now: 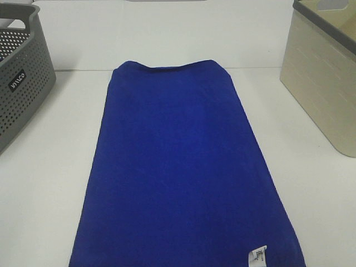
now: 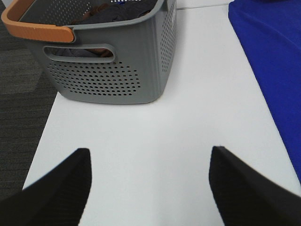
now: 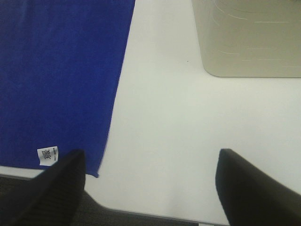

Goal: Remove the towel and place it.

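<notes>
One towel (image 1: 186, 167), royal blue and plain, is laid flat along the middle of the white desk (image 1: 50, 183), its far edge slightly raised and its near end running out of the high view. A small white tag (image 1: 260, 254) is borne at the near edge, toward the right corner. One grey perforated basket (image 1: 19, 78) is set at the far left of the desk, clear of the towel; dark items are held inside it, and an orange handle (image 2: 35, 28) is fitted to its rim. One beige bin (image 1: 322, 78) is set at the far right, likewise apart from the towel. Left end effector (image 2: 150, 183): released, jaws spread over bare desk, nothing grasped. Right end effector (image 3: 150, 183): released, jaws spread wide at the near desk edge, one finger (image 3: 56, 188) seen just beside the tagged towel corner; not touching the towel
</notes>
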You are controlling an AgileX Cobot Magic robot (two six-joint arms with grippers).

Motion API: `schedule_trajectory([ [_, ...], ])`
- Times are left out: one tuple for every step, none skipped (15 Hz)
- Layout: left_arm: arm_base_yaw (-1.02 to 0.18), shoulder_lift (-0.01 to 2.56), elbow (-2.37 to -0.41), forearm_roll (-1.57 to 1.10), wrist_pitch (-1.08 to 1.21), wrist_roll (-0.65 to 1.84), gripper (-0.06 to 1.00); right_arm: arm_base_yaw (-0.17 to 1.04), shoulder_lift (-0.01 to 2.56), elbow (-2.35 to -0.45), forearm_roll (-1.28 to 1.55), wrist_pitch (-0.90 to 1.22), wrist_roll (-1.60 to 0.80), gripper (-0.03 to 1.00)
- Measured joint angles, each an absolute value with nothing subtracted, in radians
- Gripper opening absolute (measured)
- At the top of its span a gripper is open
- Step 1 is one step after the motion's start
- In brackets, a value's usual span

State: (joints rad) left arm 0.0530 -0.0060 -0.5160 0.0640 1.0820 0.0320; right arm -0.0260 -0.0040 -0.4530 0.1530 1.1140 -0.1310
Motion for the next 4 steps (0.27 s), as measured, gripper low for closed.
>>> schedule_trajectory([
  [0.053,-0.006,-0.516,0.064,1.082,0.032,0.67,-0.026,-0.004,-0.453,0.153,1.114,-0.131,0.75],
  [0.053,-0.006,-0.516,0.064,1.082,0.032,0.67,-0.026,-0.004,-0.453,0.153,1.114,-0.131,0.75],
  [0.053,-0.006,-0.516,0.064,1.082,0.032,0.67,-0.026,-0.004,-0.453,0.153,1.114,-0.131,0.75],
  [0.053,-0.006,-0.516,0.064,1.082,0.032,0.67,-0.026,-0.004,-0.453,0.153,1.114,-0.131,0.75],
])
